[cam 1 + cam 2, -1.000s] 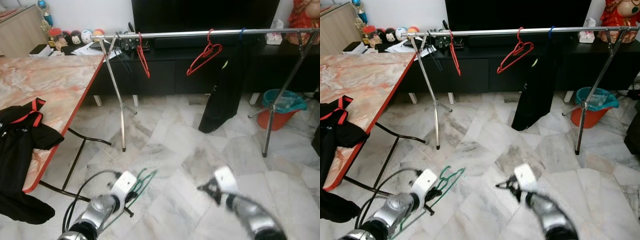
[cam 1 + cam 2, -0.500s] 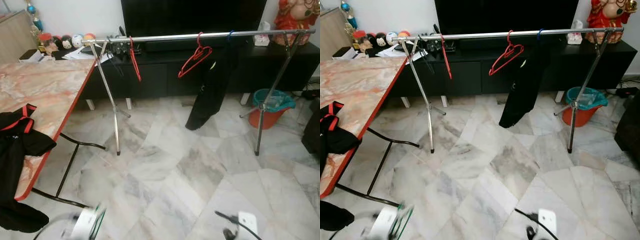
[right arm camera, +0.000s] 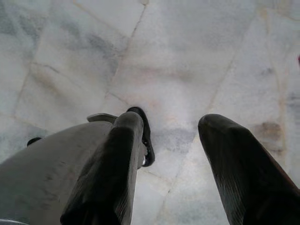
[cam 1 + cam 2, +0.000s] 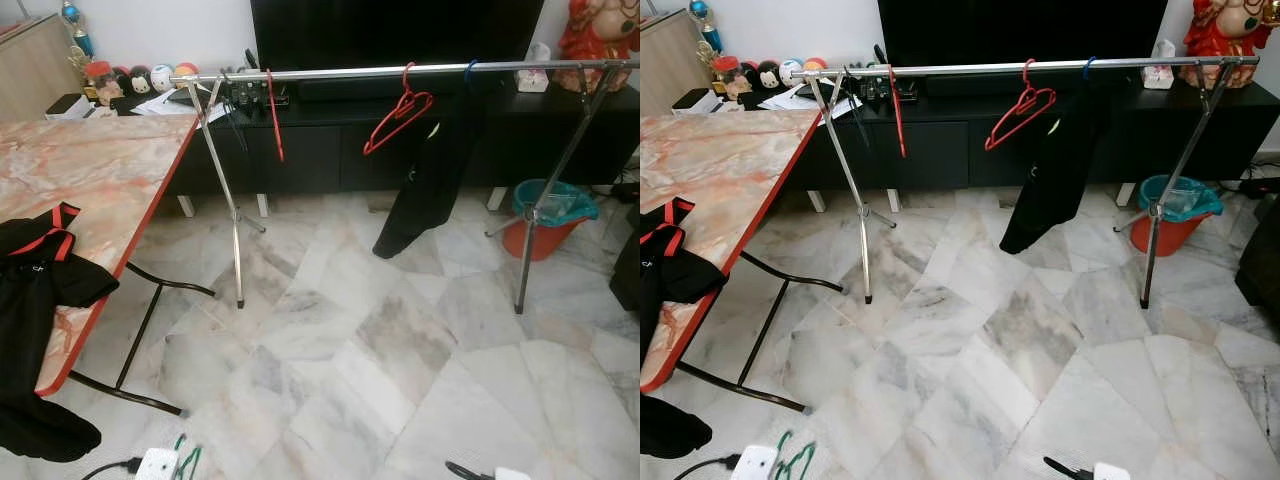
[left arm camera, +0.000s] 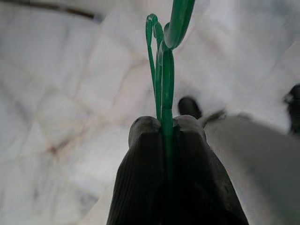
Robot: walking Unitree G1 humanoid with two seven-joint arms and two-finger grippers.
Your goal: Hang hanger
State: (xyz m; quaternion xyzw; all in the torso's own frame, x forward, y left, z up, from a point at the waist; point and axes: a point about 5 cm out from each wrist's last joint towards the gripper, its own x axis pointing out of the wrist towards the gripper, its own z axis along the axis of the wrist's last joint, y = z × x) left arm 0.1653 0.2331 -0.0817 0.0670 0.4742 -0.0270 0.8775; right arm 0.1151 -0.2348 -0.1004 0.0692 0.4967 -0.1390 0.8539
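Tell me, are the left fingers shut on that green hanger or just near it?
Shut on it. In the left wrist view the two black fingers press together with the green hanger pinched between them.

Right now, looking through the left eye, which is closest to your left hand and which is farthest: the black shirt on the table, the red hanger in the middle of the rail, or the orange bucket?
From the left hand, low at the left:
1. Black shirt, on the table's near end, left.
2. Red hanger, on the rail, centre.
3. Orange bucket, on the floor, far right.
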